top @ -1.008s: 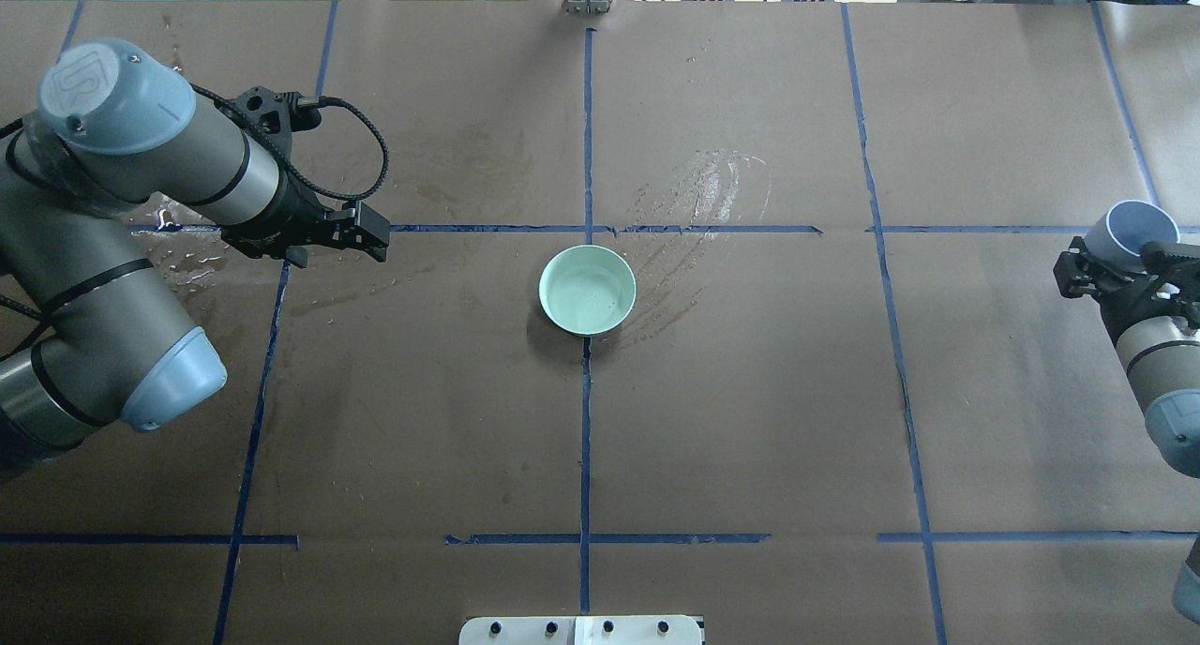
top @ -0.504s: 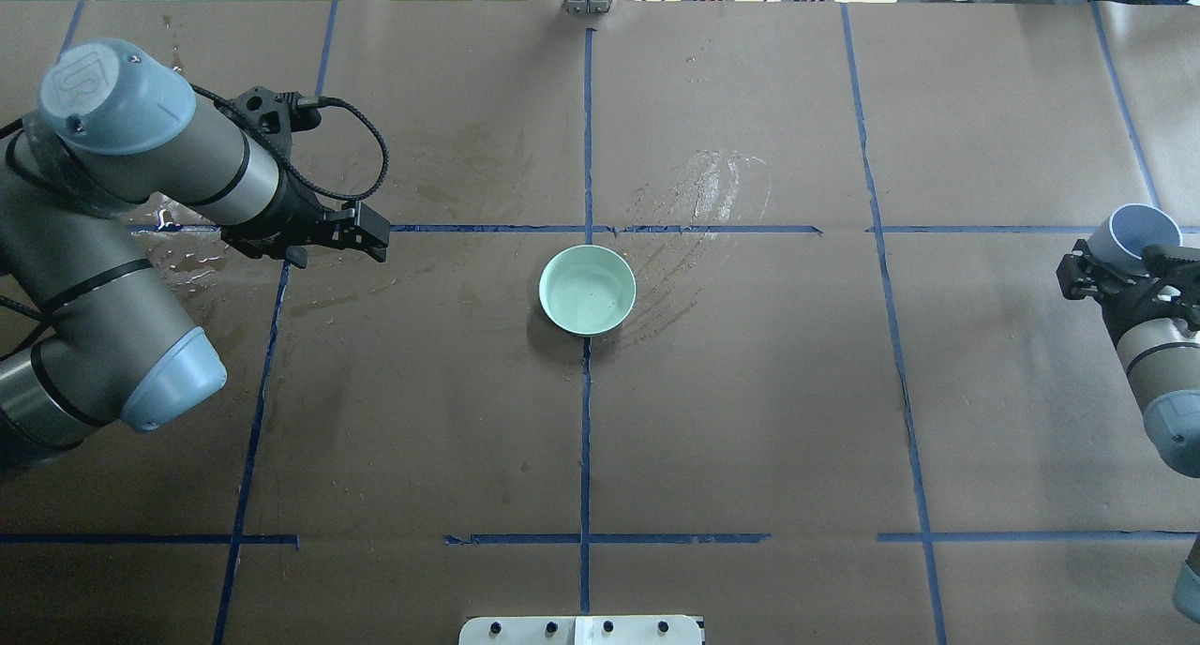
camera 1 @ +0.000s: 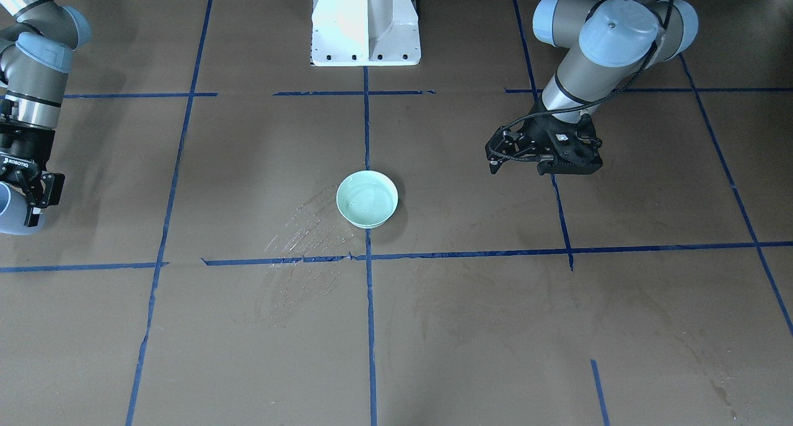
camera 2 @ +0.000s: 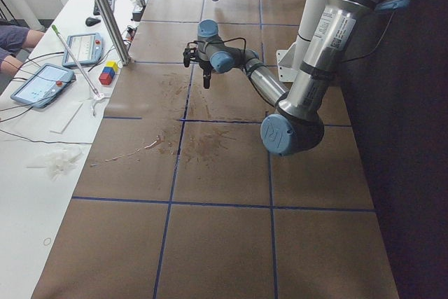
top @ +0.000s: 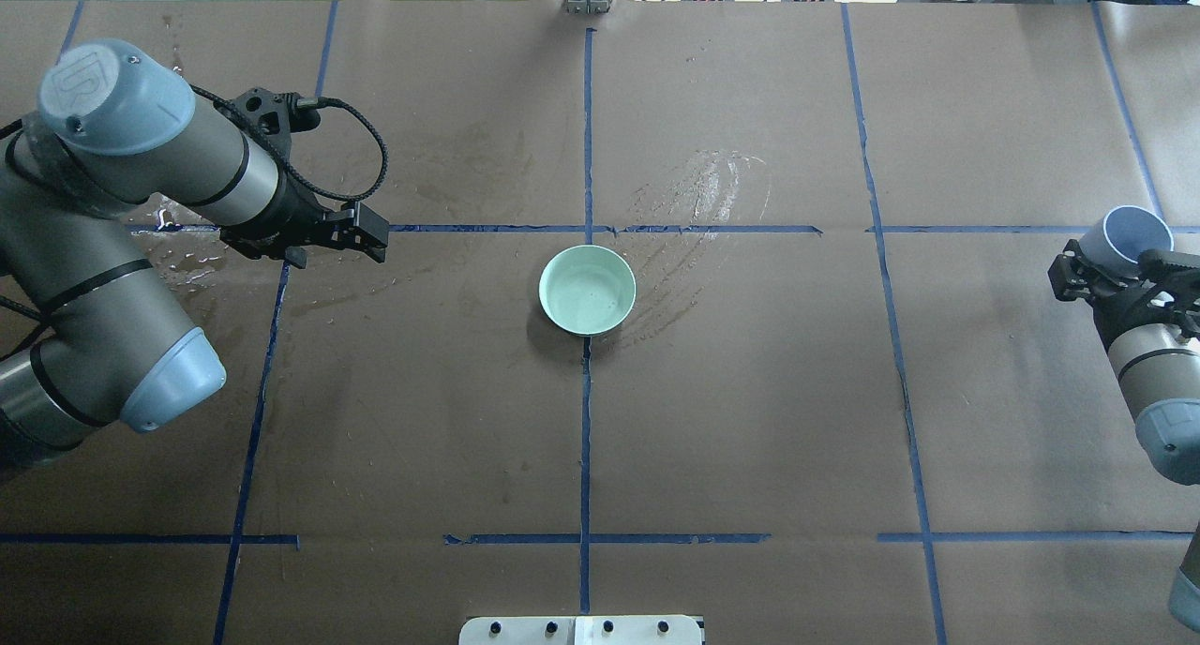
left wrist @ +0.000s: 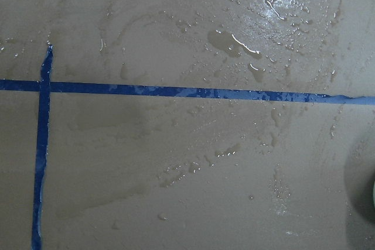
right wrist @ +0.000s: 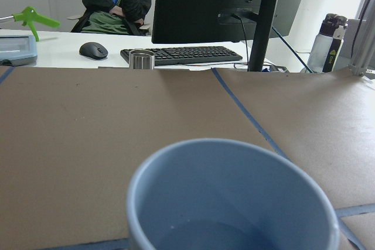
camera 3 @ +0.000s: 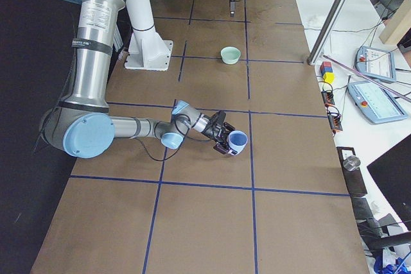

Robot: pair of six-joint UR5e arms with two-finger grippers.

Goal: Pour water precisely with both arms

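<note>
On the brown paper table [top: 750, 420] with blue tape lines [top: 586, 420], the black left gripper [top: 373, 232] holds nothing, its opening unclear, a mint-green round bowl [top: 587, 289] sits in the middle beside wet streaks [top: 703, 190], and far right the black right gripper [top: 1120, 262] clamps a pale blue cup [top: 1136, 227] holding a little clear water [right wrist: 217, 232].

Right arm [top: 1148, 373] comes in low at the desk's [top: 750, 420] right edge, its pincer [top: 1120, 256] clamped on a blue cup [top: 1136, 232]. I see water [right wrist: 234, 232] lying shallow in the cup's bottom. Left arm [top: 141, 157] is bent in from the left, and its pincer [top: 370, 232] hangs above wet streaks and droplets [left wrist: 234, 42]; I can't read its jaws. More glinting smears [top: 708, 190] lie beside the green bowl [top: 588, 289].
</note>
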